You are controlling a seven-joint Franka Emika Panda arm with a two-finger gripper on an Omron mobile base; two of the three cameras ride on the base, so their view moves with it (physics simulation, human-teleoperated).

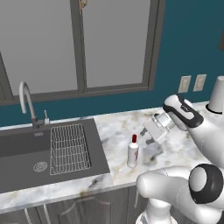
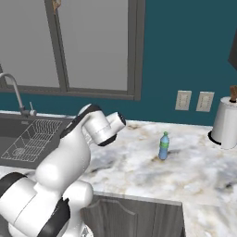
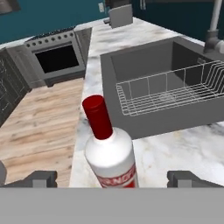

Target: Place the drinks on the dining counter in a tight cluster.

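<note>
The arm (image 1: 175,183) rises from 5 o'clock in the left base view, folds at a white elbow, and reaches back toward 10 o'clock over the worktop (image 1: 118,127), its wrist angled down. The gripper (image 3: 112,177) hangs just beside the white bottle (image 1: 133,151), fingers (image 3: 41,178) spread wide to either side of it and not touching it (nothing is held).

In the hand view the white bottle sits between the two tips at 6 o'clock, upright, with a red cap (image 3: 98,116), a rounded white shoulder and a red printed label at its lower edge. In the left base view it stands on the marble just right of the sink (image 1: 48,151), near the front edge.

In the sink a wire rack (image 1: 69,148) fills the right half; it holds nothing that can be made out. A drain (image 1: 40,166) shows at the sink's lower left, and a curved tap (image 1: 26,103) stands behind it at 10 o'clock.

In the right base view a pale blue-green bottle (image 2: 163,146) with a green cap stands upright on the worktop at 3 o'clock of the arm, well apart from it. A paper-towel roll (image 2: 225,122) stands at the far right against the teal wall.
</note>
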